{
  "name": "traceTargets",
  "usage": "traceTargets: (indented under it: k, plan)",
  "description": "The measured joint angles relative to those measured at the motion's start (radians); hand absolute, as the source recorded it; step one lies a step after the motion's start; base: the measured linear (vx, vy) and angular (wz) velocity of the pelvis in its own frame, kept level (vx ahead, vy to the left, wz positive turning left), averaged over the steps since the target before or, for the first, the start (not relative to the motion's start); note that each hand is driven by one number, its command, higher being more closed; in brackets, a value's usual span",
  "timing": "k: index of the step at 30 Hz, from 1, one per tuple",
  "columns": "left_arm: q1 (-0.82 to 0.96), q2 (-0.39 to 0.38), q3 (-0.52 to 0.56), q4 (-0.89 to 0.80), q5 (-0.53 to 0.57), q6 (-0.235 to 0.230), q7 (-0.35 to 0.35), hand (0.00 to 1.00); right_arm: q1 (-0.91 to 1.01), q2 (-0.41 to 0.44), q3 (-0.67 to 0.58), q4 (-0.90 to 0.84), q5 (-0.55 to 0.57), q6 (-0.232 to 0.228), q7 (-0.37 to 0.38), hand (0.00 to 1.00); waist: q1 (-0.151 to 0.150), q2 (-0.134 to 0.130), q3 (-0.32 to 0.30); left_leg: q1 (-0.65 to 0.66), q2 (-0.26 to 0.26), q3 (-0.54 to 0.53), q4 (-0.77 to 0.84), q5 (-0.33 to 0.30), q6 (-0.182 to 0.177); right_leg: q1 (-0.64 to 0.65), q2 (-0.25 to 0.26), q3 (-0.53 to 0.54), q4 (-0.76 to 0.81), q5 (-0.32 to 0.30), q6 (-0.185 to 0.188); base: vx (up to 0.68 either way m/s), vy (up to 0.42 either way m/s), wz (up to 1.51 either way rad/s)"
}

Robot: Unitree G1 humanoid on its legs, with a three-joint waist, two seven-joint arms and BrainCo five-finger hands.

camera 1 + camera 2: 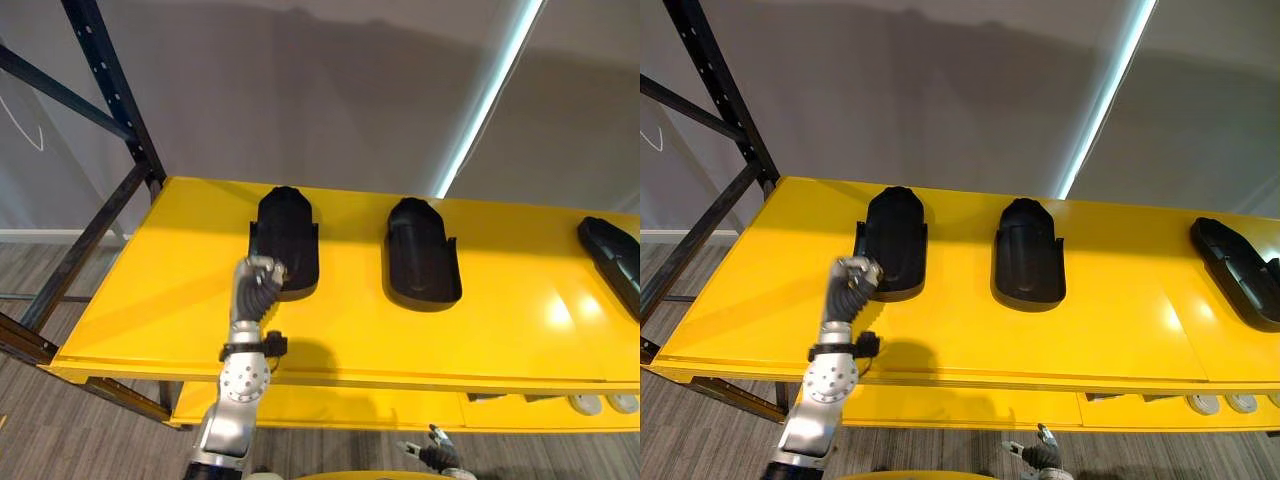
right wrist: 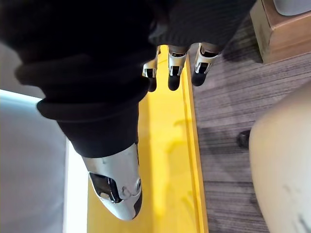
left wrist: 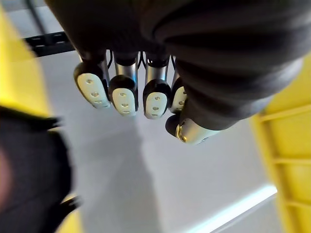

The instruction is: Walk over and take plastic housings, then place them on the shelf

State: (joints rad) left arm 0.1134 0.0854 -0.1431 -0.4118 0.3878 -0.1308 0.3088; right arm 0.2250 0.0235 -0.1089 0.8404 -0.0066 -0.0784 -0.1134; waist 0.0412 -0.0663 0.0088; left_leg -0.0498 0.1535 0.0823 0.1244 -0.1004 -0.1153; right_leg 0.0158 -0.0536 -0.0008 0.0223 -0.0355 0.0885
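Note:
Three black plastic housings lie on the yellow shelf point(image 1: 170, 300): a left housing point(image 1: 288, 235), a middle one point(image 1: 422, 250) and a third point(image 1: 612, 258) at the right edge. My left hand point(image 1: 257, 274) is raised in front of the left housing's near end, its fingers point(image 3: 125, 94) curled with nothing in them. In the left wrist view that housing point(image 3: 29, 165) sits apart from the fingertips. My right hand point(image 1: 441, 456) hangs low below the shelf's front edge, its fingers point(image 2: 176, 73) relaxed and empty.
A dark blue rack upright point(image 1: 110, 90) with diagonal braces stands at the shelf's left end. A grey wall with a bright light strip point(image 1: 490, 95) is behind. Small white parts point(image 1: 600, 403) lie on a lower level at the right.

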Motion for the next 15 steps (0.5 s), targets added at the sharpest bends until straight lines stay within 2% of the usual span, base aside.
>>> traceTargets:
  k: [2,3,5,7,11,13,15]
  plan:
    - [0.015,0.017,0.061,-0.198,-0.038,-0.071,0.021,1.0,0.0,-0.001,0.0,0.0,0.0,0.0,0.0,0.0,0.0,0.004,0.001,-0.013,0.001,-0.013,0.037,-0.021,0.001,0.005,0.0,-0.009,0.011,-0.01,0.004,0.02,0.01,0.12]
    - [0.022,0.016,0.087,-0.235,-0.052,-0.085,0.033,1.0,0.0,-0.001,0.0,0.0,0.0,0.0,0.0,0.0,0.001,0.005,0.002,-0.013,0.001,-0.021,0.043,-0.026,0.001,0.01,0.0,-0.013,0.011,-0.01,0.003,0.03,0.002,0.21]
    - [0.046,0.014,0.25,-0.331,-0.132,-0.128,0.107,1.0,0.0,0.0,-0.001,0.0,0.0,-0.001,0.0,0.0,0.005,0.01,0.004,-0.022,0.0,-0.048,0.071,-0.045,0.006,0.029,0.0,-0.037,0.012,-0.02,-0.001,0.03,-0.001,0.3]
    - [0.063,0.009,0.317,-0.34,-0.164,-0.143,0.134,1.0,-0.001,0.002,0.0,0.0,0.0,-0.001,0.0,0.0,0.005,0.012,0.005,-0.029,-0.001,-0.056,0.077,-0.047,0.006,0.031,0.0,-0.05,0.013,-0.023,-0.002,0.01,-0.009,0.25]
    - [0.186,-0.068,0.527,-0.321,-0.272,-0.15,0.203,1.0,-0.001,0.002,-0.001,0.0,0.0,0.0,-0.001,0.0,0.016,0.013,0.007,-0.058,-0.003,-0.102,0.114,-0.059,0.005,0.032,0.0,-0.1,0.05,-0.058,-0.012,0.0,-0.024,0.36]
    - [0.24,-0.094,0.57,-0.256,-0.301,-0.143,0.212,1.0,0.001,0.001,-0.001,0.0,0.0,0.001,-0.002,0.0,0.03,0.012,0.007,-0.076,-0.001,-0.12,0.137,-0.068,0.004,0.032,0.0,-0.118,0.06,-0.068,-0.014,0.0,-0.014,0.31]
    - [0.311,-0.121,0.588,-0.123,-0.32,-0.103,0.207,1.0,-0.002,0.001,0.001,-0.003,-0.002,0.002,-0.004,0.0,0.031,0.012,0.007,-0.095,-0.004,-0.15,0.164,-0.079,0.006,0.033,-0.001,-0.146,0.082,-0.087,-0.017,0.0,-0.009,0.35]
